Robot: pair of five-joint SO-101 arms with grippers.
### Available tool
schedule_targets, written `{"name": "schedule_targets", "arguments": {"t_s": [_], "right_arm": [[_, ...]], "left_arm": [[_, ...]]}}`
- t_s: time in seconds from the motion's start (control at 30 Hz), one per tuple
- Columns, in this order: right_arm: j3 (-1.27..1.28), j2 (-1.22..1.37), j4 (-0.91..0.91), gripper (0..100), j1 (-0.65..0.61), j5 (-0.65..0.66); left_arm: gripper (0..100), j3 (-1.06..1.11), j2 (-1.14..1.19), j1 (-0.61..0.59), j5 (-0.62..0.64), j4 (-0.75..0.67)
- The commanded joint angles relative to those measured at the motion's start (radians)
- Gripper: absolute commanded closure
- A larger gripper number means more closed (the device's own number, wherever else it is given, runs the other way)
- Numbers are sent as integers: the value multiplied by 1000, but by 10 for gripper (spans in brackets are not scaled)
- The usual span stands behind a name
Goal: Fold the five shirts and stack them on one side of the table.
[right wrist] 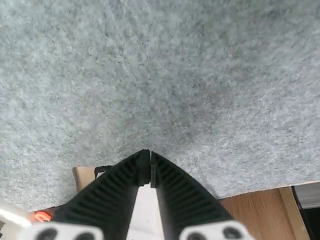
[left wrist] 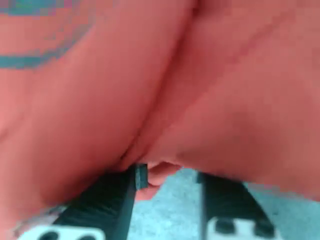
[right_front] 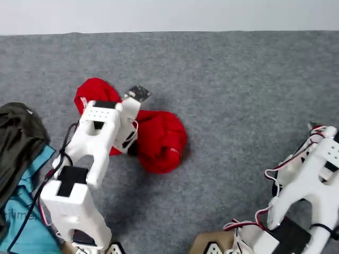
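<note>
Nothing is folded yet, I judge: my left gripper (left wrist: 167, 176), jaws spread, sits against the crumpled red shirt (right_front: 161, 140) at nine o'clock (other shirts (right_front: 21, 143) heaped at eight); my right gripper (right wrist: 150, 167) hangs pressed together at four.

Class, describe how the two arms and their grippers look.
The left arm and right arm are blocky white shells. A black cable trails the left; red and white wires loop on the right. The left gripper and right gripper have black fingers.
</note>
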Motion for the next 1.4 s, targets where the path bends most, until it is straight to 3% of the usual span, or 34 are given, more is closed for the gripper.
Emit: {"name": "schedule_targets", "arguments": {"t_s": [0.0,0.27,0.43,0.53,0.77,1.03,1.23,1.37], "right_arm": [[-8,-41,5,990,5,60],[-8,-42,8,990,-16,123],[-11,-42,8,990,-153,141],[-58,-42,5,990,-277,141],[-247,-28,-85,990,-599,140],[-264,15,-217,988,-918,141],[-265,131,-148,840,-1082,141],[-341,183,-143,823,-1147,141]], "left_arm": [[972,-127,8,-8,8,63],[998,-420,3,-17,12,324],[998,-765,3,-78,118,500],[998,-897,5,-141,172,525],[998,-828,55,-245,172,522],[998,-796,190,-354,172,499],[994,-797,276,-419,169,489],[931,-797,288,-431,132,493]]}}
